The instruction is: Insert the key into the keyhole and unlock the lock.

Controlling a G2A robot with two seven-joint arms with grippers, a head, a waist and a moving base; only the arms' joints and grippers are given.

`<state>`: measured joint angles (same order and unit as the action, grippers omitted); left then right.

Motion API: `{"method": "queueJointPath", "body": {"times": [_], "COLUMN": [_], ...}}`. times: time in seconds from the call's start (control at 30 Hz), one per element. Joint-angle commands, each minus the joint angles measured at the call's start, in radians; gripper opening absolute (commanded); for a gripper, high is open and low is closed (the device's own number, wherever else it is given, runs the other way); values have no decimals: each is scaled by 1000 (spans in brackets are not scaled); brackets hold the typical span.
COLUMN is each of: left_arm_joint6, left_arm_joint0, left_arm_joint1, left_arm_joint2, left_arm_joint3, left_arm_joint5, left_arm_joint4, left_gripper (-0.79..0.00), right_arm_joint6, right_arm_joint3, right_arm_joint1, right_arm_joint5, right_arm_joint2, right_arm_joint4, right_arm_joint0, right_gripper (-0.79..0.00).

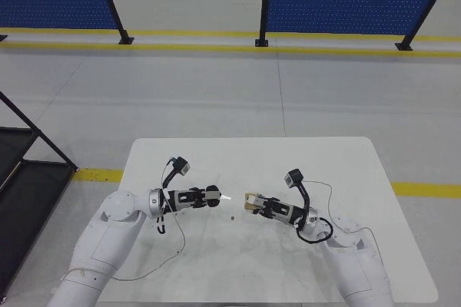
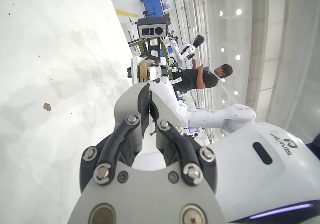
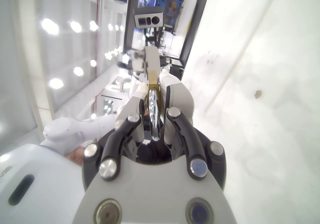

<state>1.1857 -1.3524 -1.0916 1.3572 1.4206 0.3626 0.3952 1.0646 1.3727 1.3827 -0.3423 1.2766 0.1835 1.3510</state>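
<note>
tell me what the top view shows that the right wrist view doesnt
Top view: the gap between the tip of the key in the left end effector and the lock, plus the whole outline of the table.
Right wrist view: the right end effector clamped on the lock's two faces, close up.
Both: the lock, the left end effector facing it, and a small brown speck on the table.

Both arms bend inward, hands pointing at each other, just apart. The left hand (image 2: 147, 93) is pinched closed; the right hand (image 1: 250, 202) clamps a brass padlock (image 3: 152, 83).
</note>
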Motion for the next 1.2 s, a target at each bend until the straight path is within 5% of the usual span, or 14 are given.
{"method": "queueJointPath", "body": {"times": [0.0,0.6,1.17], "left_arm_joint6": [-57,-169,-223], "left_arm_joint0": [-9,-19,-14], "left_arm_joint1": [-3,-22,-24], "left_arm_joint2": [-10,-126,-144], "left_arm_joint3": [16,-13,-19], "left_arm_joint5": [1,112,126], "left_arm_joint4": [-5,-25,-21], "left_gripper": [-785,-785,-785], "right_arm_joint6": [0,0,0], "right_arm_joint3": [0,0,0], "right_arm_joint1": [0,0,0], "right_arm_joint5": [0,0,0], "right_arm_joint2": [0,0,0], "right_arm_joint4": [0,0,0], "right_arm_joint0": [0,0,0], "right_gripper": [-785,-785,-785]}}
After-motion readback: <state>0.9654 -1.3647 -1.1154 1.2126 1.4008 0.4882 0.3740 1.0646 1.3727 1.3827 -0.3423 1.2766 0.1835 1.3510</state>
